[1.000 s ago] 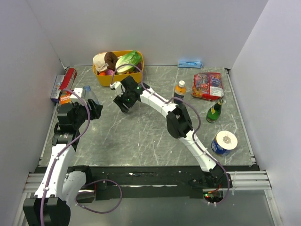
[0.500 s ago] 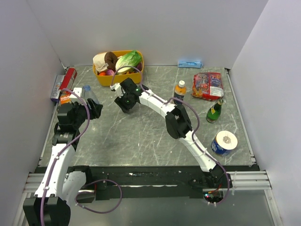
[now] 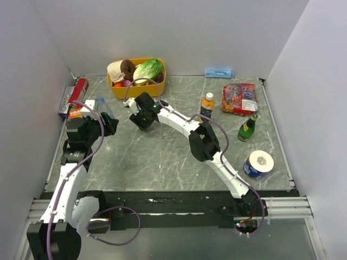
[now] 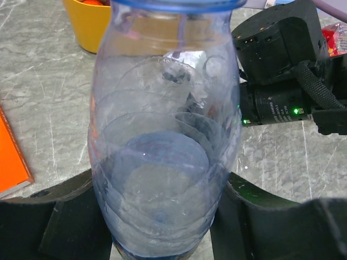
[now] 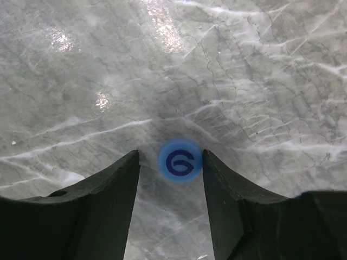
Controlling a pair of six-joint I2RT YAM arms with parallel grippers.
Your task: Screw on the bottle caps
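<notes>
My left jaws clamp one clear bottle (image 4: pixel 162 135) left of the food-filled yellow basket (image 3: pixel 120 92); my right jaws stand apart around one blue cap (image 5: pixel 180 159) in front of it.

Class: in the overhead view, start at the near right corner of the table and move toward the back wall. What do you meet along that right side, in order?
blue-and-white can → dark green bottle → red snack packets → light blue pack
</notes>
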